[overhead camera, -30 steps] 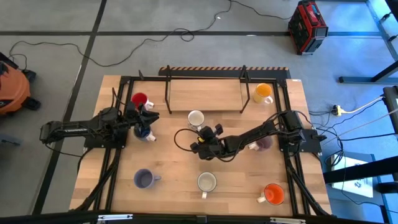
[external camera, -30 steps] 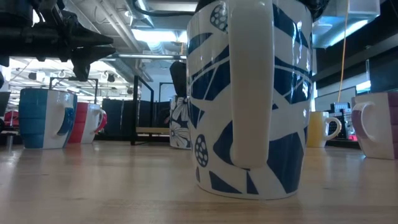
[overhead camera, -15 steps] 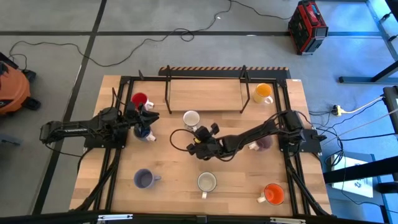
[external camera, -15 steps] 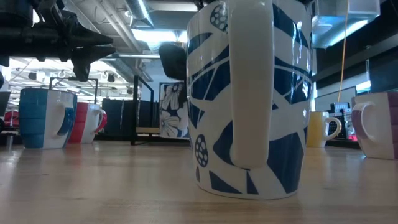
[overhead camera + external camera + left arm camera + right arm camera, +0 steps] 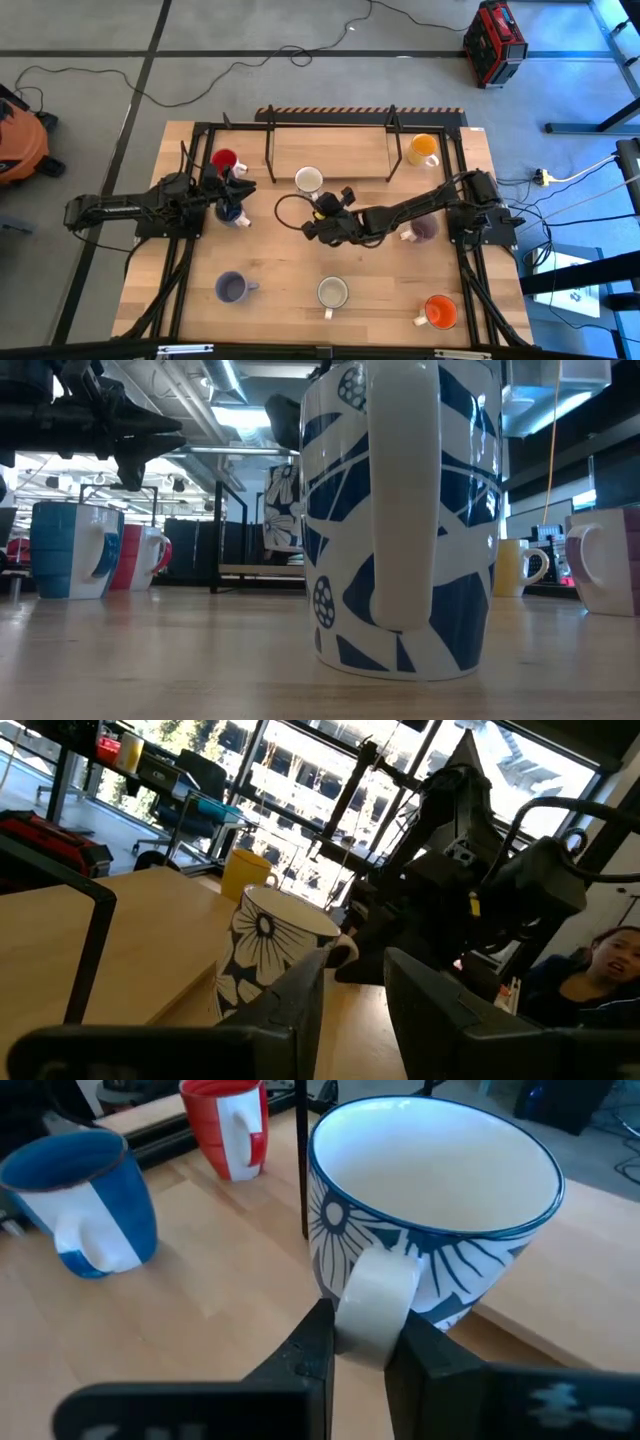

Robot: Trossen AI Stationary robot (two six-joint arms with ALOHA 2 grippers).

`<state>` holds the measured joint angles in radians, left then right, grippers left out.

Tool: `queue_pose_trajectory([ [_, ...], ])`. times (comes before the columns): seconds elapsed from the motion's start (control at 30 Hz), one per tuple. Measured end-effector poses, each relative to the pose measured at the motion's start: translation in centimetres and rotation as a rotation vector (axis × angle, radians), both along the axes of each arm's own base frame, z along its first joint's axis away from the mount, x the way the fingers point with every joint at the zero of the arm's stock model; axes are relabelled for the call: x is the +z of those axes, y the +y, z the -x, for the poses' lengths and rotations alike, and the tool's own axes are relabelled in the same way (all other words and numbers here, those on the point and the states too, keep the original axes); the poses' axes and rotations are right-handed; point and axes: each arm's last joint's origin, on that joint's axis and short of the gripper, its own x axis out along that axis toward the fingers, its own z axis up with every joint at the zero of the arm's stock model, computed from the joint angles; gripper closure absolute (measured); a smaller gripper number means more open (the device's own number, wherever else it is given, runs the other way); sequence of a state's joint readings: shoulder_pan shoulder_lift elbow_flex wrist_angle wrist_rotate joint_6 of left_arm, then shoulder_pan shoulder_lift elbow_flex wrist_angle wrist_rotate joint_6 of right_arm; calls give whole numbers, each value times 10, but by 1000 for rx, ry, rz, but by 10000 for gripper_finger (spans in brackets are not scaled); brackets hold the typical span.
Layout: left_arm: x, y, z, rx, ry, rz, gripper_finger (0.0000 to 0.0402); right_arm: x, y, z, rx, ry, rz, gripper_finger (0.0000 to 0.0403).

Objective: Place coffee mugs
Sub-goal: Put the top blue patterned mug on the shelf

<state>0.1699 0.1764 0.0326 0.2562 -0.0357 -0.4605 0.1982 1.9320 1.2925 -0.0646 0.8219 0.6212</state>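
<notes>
High view: no writing can be read. The wooden table (image 5: 300, 260) carries coffee mugs spread around: a red mug (image 5: 224, 160) at upper left, a blue mug (image 5: 231, 211) just below it under the left gripper (image 5: 240, 195), a yellow-orange mug (image 5: 422, 148) at upper right, a lavender mug (image 5: 232, 288) at lower left, a cream mug (image 5: 332, 292) at lower centre, an orange mug (image 5: 439, 311) at lower right, and a purple mug (image 5: 424, 229) at centre right. All look empty. The right gripper (image 5: 322, 203) reaches to frame centre, clamped on the handle of the white flowered mug (image 5: 309, 180), which sits near the low rack (image 5: 330, 150).

Low view: a blue-and-white patterned mug (image 5: 400, 520) fills the centre; the flowered mug hangs above the tabletop behind it, at centre left.

Left wrist view: the left gripper's fingers (image 5: 290, 1005) stand parted, holding nothing; the flowered mug sits beyond them at centre. No labels are legible.

Right wrist view: the right fingers (image 5: 310, 1345) pinch the white handle at lower centre; the mug's inside is bare. Blue and red mugs stand at upper left
</notes>
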Motion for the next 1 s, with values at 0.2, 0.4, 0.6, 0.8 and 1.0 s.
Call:
queue_pose_trajectory([
  [0.2,0,0,0,0,1,0,299,13,-10,-5,3,-11,20,365],
  [0.4,0,0,0,0,1,1,299,18,-25,-8,-21,-2,14,365],
  [0.6,0,0,0,0,2,1,299,21,-37,-10,-35,0,27,365],
  [0.8,0,0,0,0,1,1,299,21,-52,-11,-31,5,5,365],
  [1.0,0,0,0,7,1,1,299,31,-71,-16,-33,17,37,365],
])
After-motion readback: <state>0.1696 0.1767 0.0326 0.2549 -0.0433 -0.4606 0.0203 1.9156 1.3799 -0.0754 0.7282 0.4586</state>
